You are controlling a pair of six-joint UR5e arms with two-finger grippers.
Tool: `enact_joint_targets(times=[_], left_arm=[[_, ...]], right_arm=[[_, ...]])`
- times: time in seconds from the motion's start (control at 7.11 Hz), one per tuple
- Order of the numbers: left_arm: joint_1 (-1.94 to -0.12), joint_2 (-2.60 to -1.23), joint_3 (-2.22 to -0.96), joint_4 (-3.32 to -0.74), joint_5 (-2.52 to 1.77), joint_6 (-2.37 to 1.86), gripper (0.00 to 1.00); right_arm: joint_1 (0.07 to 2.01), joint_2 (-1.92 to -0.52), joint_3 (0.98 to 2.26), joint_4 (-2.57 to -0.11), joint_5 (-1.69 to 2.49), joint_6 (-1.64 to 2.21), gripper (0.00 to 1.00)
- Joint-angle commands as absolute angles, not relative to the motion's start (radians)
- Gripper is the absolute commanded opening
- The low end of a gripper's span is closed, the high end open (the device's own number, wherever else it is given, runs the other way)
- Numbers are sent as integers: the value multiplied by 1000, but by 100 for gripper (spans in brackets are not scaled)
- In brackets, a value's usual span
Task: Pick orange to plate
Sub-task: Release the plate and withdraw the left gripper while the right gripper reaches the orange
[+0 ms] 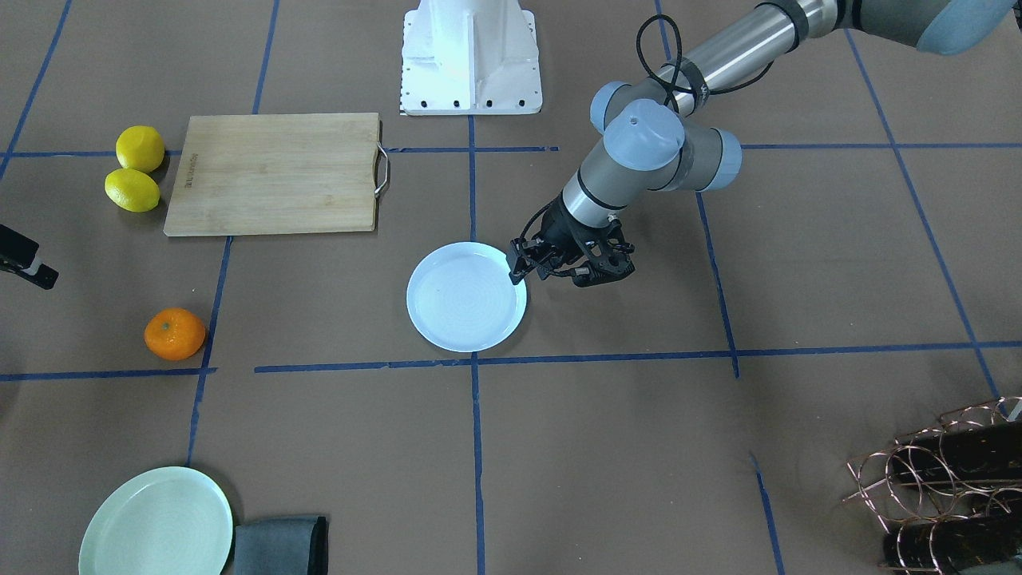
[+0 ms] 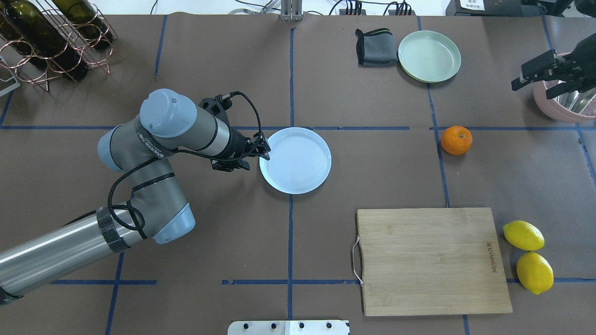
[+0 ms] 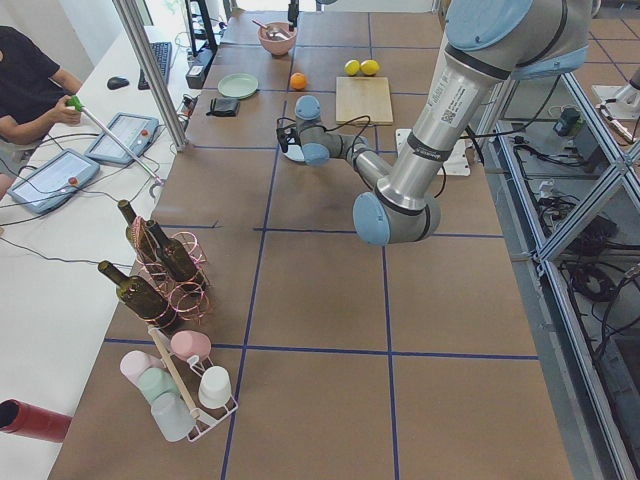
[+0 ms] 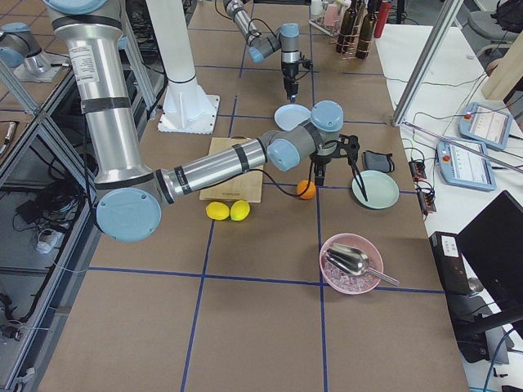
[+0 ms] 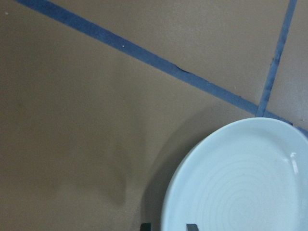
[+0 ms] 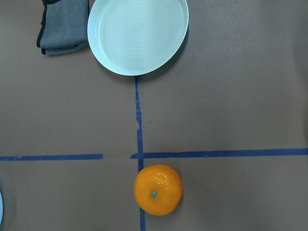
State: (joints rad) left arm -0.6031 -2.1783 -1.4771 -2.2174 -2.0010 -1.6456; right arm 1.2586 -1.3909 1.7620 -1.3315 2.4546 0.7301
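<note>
Nothing done yet: orange (image 2: pixel 456 140) sits on table (image 2: pixel 372 167), well apart from plate (image 2: pixel 300 165); right gripper (image 2: pixel 531 88) spread wide, empty, near orange; left gripper (image 1: pixel 517 271) at plate rim, about half open.

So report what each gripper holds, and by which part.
The right gripper is open and holds nothing; the orange lies on the table. The left gripper straddles the plate rim; it is not clamping it.
</note>
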Motion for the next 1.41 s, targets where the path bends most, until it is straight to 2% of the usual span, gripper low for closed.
enact_joint_targets(times=[0.0, 0.84, 1.27], left_arm=[[-614, -2070, -1636, -2215, -1880, -1637, 100], [-733, -1976, -1713, -2209, -1772, -1620, 100], [-835, -1884, -1752, -2204, -1836, -1334, 100]], right_arm=[[1226, -1387, 1761, -1330, 2427, 759, 100], [997, -1346, 1724, -1313, 2151, 839, 100], [967, -1315, 1663, -1312, 2137, 838, 100]])
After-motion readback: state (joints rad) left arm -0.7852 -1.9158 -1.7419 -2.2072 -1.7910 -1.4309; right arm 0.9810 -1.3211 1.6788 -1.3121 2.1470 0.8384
